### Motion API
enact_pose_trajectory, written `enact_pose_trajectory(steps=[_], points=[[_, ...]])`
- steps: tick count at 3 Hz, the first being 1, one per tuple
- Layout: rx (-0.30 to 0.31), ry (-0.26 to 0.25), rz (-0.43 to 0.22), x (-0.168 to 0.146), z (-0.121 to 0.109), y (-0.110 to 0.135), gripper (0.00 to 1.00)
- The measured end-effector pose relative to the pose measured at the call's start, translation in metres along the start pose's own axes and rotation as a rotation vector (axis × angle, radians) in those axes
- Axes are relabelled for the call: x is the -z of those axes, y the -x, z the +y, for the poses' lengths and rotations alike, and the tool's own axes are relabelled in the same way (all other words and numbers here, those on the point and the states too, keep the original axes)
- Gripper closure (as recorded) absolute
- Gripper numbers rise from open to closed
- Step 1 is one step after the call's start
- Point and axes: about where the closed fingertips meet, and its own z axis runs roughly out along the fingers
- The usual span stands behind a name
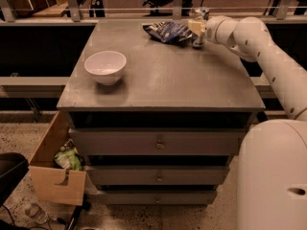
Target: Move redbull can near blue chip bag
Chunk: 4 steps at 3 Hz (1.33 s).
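- The can [198,40] is standing upright at the far right of the desk [192,85]. Its shiny top is showing above the hand, and its base appears to be resting on the surface.
- The hand [196,27] is pinching the can around its middle, with one pale finger [194,26] lying across the side facing the camera.
- The bag [168,31] is lying crumpled and flat just left of the can. Its right edge is sitting just beside the hand; whether they are touching, I cannot tell.
- The white arm [259,42] is reaching in from the right, crossing the desk's right edge toward the far corner.
- The bowl [105,66] is sitting upright on the left half of the desk, well apart from the can and the bag.
- Three drawers [158,143] are sitting closed below the desk top, each showing a small knob.
- An open cardboard box [55,178] is standing on the floor by the desk's lower left, with something green lying inside.
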Motion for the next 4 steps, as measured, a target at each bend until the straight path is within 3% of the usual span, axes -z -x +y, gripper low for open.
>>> enact_pose_trajectory(steps=[1, 4], points=[[-0.007, -0.013, -0.001, -0.0039, -0.0016, -0.0052, 0.82], [-0.009, -0.002, 0.002, -0.0097, 0.0054, -0.0079, 0.13]])
